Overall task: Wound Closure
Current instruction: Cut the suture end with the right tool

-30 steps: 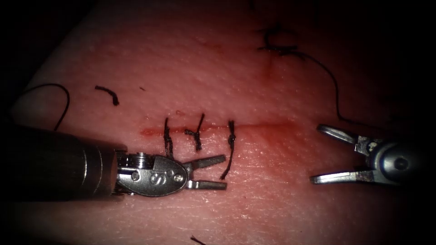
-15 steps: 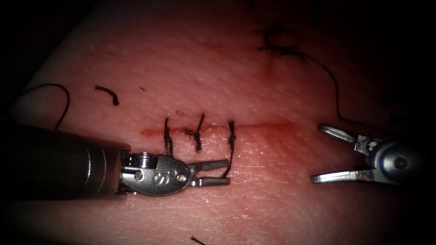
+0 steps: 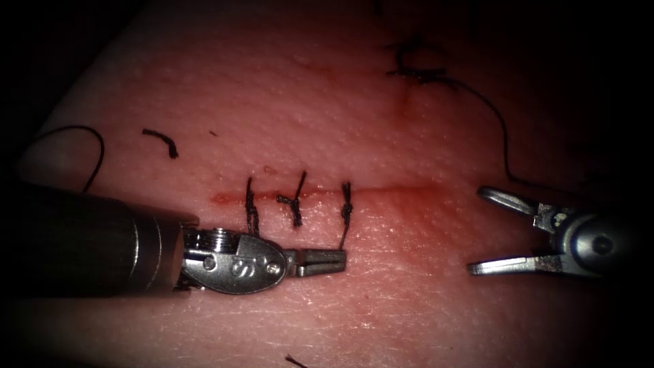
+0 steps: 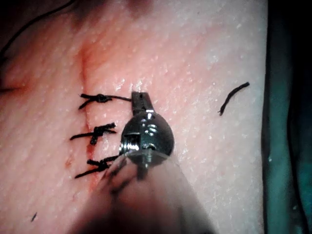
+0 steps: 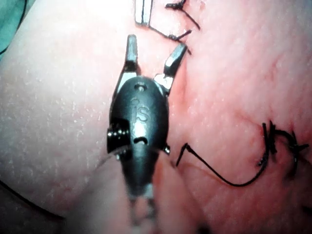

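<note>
The tissue [image 3: 381, 109] is pale skin reddened around a horizontal cut [image 3: 388, 191] running from about 9 to 3 o'clock across the middle of the endoscope view. Three knotted stitches [image 3: 297, 201] already cross the left stretch of the cut; the right stretch, smeared with red fluid [image 3: 422, 197], carries no stitch, so by this showing closure is partly done with that end left open. A long thread [image 3: 501, 129] trails from a dark tangle at 1 o'clock down toward the right gripper. A cut end of thread [image 3: 162, 141] lies loose at 10 o'clock.

The left gripper [image 3: 337, 261], entering from 8 o'clock, is closed on the tail of the rightmost stitch [image 3: 346, 221], just below the cut; a second ago it stood open beside that tail. The left wrist view shows the same clamp on the strand [image 4: 119, 98].

The right gripper [image 3: 473, 232], at 3 o'clock, is spread wide and holds nothing, well apart from the stitches. I cannot make out the needle.

Beyond the tissue edge lies green drape [image 4: 287, 146].
</note>
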`<state>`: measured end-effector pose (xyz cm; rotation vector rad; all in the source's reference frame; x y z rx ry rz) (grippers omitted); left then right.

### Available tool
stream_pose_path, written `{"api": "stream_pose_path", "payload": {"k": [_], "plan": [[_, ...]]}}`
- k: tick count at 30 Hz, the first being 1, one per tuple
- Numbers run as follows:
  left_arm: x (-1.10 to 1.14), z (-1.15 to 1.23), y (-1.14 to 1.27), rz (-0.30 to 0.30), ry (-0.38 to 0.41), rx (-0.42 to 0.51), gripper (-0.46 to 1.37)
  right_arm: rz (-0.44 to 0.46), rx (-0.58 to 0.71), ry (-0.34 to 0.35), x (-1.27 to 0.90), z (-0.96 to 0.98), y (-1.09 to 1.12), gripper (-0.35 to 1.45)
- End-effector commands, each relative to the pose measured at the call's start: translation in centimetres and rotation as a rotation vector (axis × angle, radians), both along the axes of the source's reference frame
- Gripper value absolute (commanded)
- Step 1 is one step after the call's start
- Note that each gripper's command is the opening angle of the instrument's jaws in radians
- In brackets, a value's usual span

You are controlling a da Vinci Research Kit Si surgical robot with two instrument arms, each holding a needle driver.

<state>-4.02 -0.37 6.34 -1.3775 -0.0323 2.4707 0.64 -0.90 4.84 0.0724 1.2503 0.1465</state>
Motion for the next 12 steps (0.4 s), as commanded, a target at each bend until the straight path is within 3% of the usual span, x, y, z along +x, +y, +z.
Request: {"api": "stream_pose_path", "payload": {"k": [1,12], "plan": [[0.0,0.0,0.0,0.005,-0.004,0.011,-0.35,-0.004,0.001,0.001,0.0,0.0,0.0,1.25],[0.0,-0.01,0.01,0.006,-0.005,0.012,-0.35,-0.005,0.0,0.002,0.01,-0.01,-0.02,1.24]]}}
